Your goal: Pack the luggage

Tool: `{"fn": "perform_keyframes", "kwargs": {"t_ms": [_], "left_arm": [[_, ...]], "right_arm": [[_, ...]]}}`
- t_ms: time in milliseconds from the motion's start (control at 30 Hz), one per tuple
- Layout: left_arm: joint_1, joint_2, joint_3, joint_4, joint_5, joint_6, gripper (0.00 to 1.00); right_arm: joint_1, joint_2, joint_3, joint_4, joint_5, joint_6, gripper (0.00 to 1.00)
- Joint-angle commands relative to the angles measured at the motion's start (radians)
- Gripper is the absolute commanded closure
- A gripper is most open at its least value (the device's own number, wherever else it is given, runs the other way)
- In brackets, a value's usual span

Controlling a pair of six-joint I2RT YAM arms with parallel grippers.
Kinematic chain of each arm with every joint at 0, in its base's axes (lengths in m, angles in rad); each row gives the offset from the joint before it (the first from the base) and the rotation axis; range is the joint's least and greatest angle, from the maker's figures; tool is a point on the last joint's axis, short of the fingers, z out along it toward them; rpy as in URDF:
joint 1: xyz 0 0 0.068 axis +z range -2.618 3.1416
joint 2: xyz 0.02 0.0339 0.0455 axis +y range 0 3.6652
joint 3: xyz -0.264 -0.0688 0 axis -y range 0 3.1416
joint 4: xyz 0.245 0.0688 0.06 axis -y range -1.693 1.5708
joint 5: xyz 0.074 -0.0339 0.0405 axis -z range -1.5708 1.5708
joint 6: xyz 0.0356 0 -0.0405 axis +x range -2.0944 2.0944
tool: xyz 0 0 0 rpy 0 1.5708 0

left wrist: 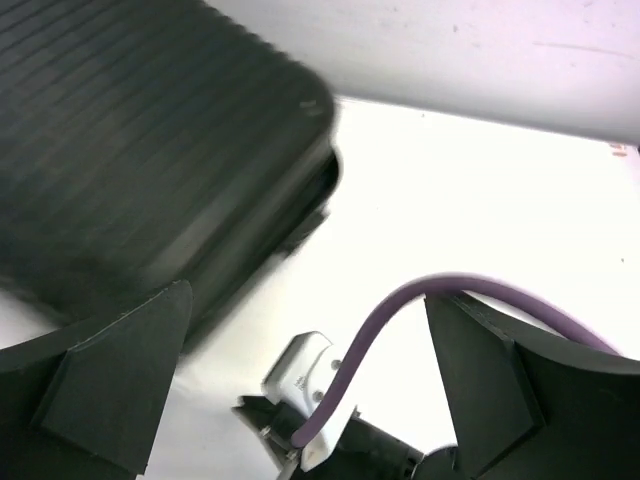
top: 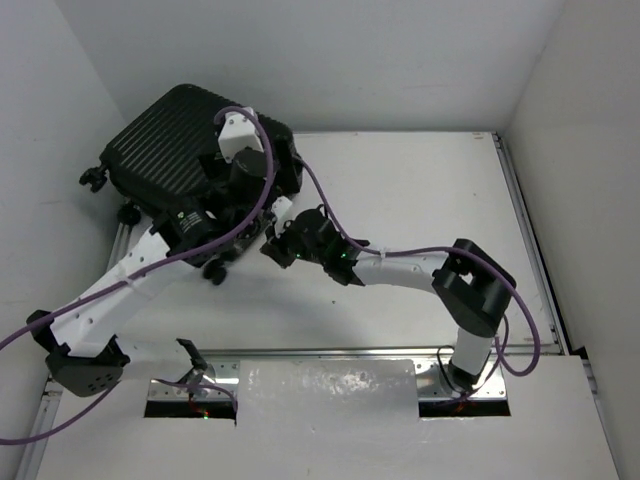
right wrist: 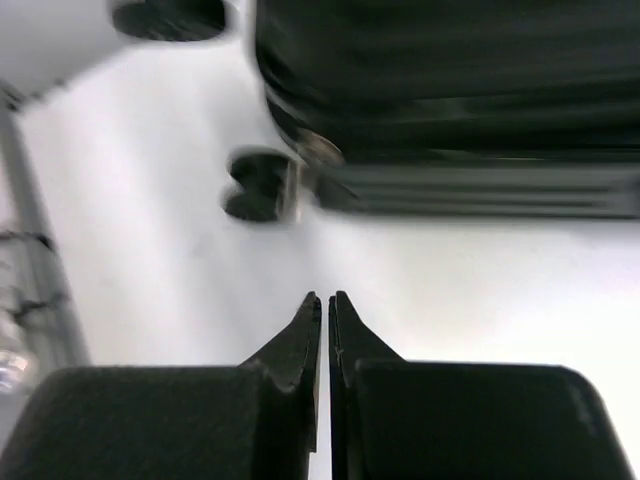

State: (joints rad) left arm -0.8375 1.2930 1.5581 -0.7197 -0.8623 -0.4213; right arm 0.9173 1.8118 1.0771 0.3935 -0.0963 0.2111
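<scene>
White counter [top: 420, 200] boxed by plain white walls [top: 330, 60]; both arms reach toward its far-left corner. Luggage [top: 165, 140], a black ribbed hard shell, lies flat in that corner with the ribbed side up, and its small wheels [top: 93, 178] stick out past the left edge. Halves look closed together in the left wrist view, though that view is blurry. Left pincer [left wrist: 308, 290] is released, jaws spread wide with nothing gripped between them. The luggage sits ahead and to the left of it, just past the left finger [left wrist: 120, 380], and contact cannot be told. A purple cable [left wrist: 400, 300] loops between the left pincer's jaws from the right, down to a white and black part of the other arm below. Right pincer [right wrist: 328, 297] is clenched, tips pressed together and gripping nothing, low over the counter. The luggage's lower edge runs across straight ahead of the right pincer, near but apart from the tips. One caster wheel [right wrist: 258, 185] is ahead and slightly left of those tips, another wheel [right wrist: 170, 15] further ahead-left at the frame top. Right wrist view is motion-blurred, fine detail unreadable. From overhead, the left pincer hangs over the luggage's near-right corner, with the right pincer just beside that corner on the counter side.
</scene>
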Motion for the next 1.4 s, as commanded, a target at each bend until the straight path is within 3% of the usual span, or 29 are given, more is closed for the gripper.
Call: {"fn": "perform_keyframes", "kwargs": {"t_ms": [0,133,300,400,433,500,533,667,733,800,867,1100,1167,1233,1300,1367], "left_arm": [[0.006,0.043,-0.049,-0.046,0.018,-0.049,0.00],[0.008,-0.145,-0.202,-0.109,-0.089,-0.158,0.00],[0.012,-0.325,-0.271,-0.073,-0.054,-0.065,0.00],[0.012,-0.350,-0.270,-0.086,0.004,-0.037,0.00],[0.012,-0.360,-0.267,-0.099,0.012,-0.037,0.00],[0.012,-0.371,-0.271,-0.113,0.063,0.002,0.00],[0.012,-0.386,-0.283,-0.104,0.093,0.033,0.00],[0.012,-0.405,-0.305,-0.141,0.218,0.104,0.00],[0.012,-0.399,-0.309,-0.174,0.319,0.153,0.00],[0.012,-0.336,-0.296,-0.274,0.321,0.148,0.00],[0.012,-0.281,-0.305,-0.332,0.238,0.109,0.00],[0.012,-0.161,-0.291,-0.369,0.154,0.084,0.00],[0.021,-0.167,-0.276,-0.397,0.011,0.029,0.00],[0.060,-0.184,-0.233,-0.409,-0.058,-0.031,0.00],[0.164,-0.233,-0.217,-0.377,-0.069,-0.015,0.00],[0.306,-0.282,-0.237,-0.272,-0.020,0.038,0.00]], "right_arm": [[0.002,-0.039,-0.007,0.110,0.049,0.126,1.00],[-0.003,0.055,0.076,0.061,0.086,0.114,1.00],[-0.005,0.135,0.122,0.053,0.061,0.139,1.00],[-0.003,0.120,0.100,0.058,0.076,0.145,0.88],[-0.005,0.109,0.099,0.041,0.090,0.154,0.76],[-0.032,0.109,0.139,-0.043,0.093,0.192,0.62],[-0.044,0.115,0.165,-0.089,0.081,0.244,0.49],[-0.090,0.155,0.302,-0.292,0.075,0.289,0.34],[-0.129,0.167,0.319,-0.300,0.018,0.324,0.31],[-0.143,0.147,0.290,-0.282,-0.017,0.335,0.31],[-0.143,0.115,0.284,-0.309,-0.026,0.304,0.31],[-0.129,-0.002,0.201,-0.363,-0.080,0.264,0.31],[-0.133,-0.014,0.167,-0.363,-0.037,0.280,0.31],[-0.138,-0.005,0.133,-0.312,-0.039,0.295,0.31],[-0.140,0.010,0.097,-0.168,-0.077,0.329,0.32],[-0.141,0.040,0.116,-0.134,-0.120,0.335,0.32]]}}
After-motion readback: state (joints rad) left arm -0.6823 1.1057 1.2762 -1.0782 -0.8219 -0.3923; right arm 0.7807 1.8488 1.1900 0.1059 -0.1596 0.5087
